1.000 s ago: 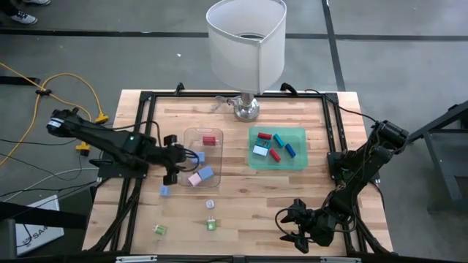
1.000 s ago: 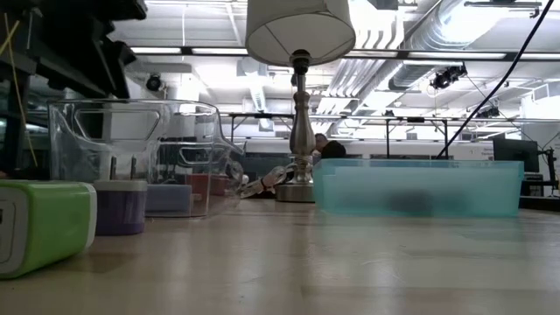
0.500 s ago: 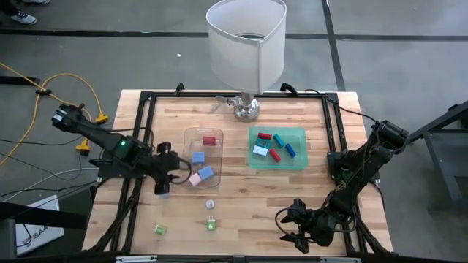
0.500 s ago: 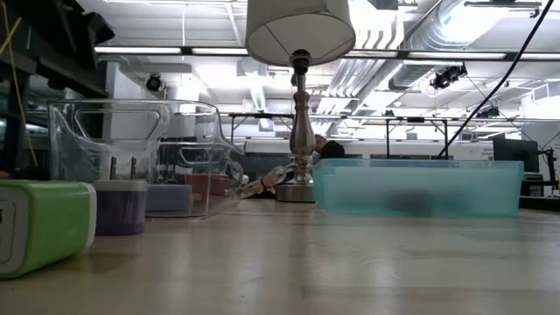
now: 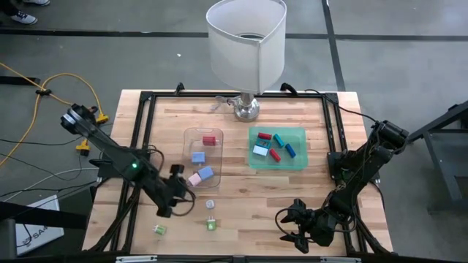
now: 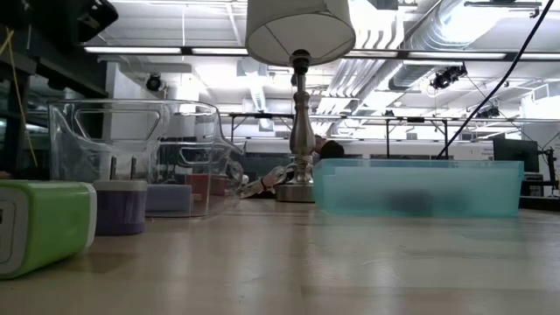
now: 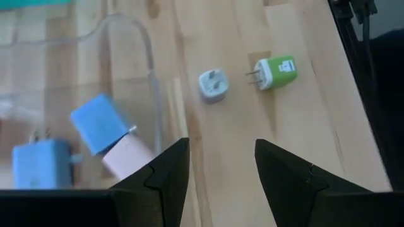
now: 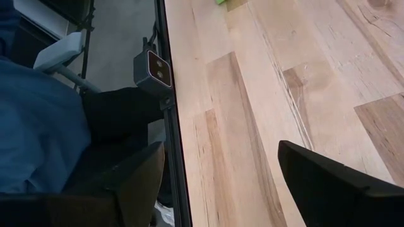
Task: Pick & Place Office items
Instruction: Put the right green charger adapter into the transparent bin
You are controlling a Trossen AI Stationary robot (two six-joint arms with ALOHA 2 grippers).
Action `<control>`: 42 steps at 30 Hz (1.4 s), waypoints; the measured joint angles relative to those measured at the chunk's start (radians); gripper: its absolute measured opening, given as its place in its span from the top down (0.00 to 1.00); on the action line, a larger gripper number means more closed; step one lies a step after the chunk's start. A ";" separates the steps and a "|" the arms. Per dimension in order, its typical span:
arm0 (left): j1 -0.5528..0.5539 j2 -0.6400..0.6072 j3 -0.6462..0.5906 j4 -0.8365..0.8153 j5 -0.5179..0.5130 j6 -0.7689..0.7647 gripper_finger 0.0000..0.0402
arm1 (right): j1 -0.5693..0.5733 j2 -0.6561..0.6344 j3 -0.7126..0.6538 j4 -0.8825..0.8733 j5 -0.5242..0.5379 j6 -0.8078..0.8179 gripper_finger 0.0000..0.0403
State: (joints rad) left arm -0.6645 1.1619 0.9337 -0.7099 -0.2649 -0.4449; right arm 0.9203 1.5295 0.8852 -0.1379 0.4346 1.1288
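Two dark fingers of the left gripper (image 7: 218,170) stand apart, holding nothing, just beside the clear tray (image 5: 202,136). Beyond them lie a grey plug (image 7: 213,85) and a green plug (image 7: 276,72). If it comes down off-centre, a finger could knock the plug away. Right gripper (image 5: 294,225) waits open, well away from the tray.

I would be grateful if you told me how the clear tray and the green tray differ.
The clear tray is colourless; the green tray is tinted teal. In the low view the clear tray has taller, rounded walls, while the green tray is lower and boxy. The clear tray sits nearer the left arm, the green tray nearer the right. Both hold small pieces.
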 joint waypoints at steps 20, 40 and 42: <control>0.007 0.252 0.000 0.404 0.138 0.536 0.57 | 0.000 0.000 0.000 0.000 0.000 0.000 0.26; 0.138 0.421 0.254 0.112 0.317 0.776 0.57 | 0.000 0.000 0.000 0.000 0.000 0.000 0.26; 0.136 0.474 0.317 0.046 0.335 0.829 0.57 | 0.000 0.000 0.000 0.000 0.000 0.000 0.26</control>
State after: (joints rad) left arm -0.5287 1.6358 1.2503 -0.6639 0.0697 0.3844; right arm 0.9203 1.5295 0.8852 -0.1379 0.4343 1.1290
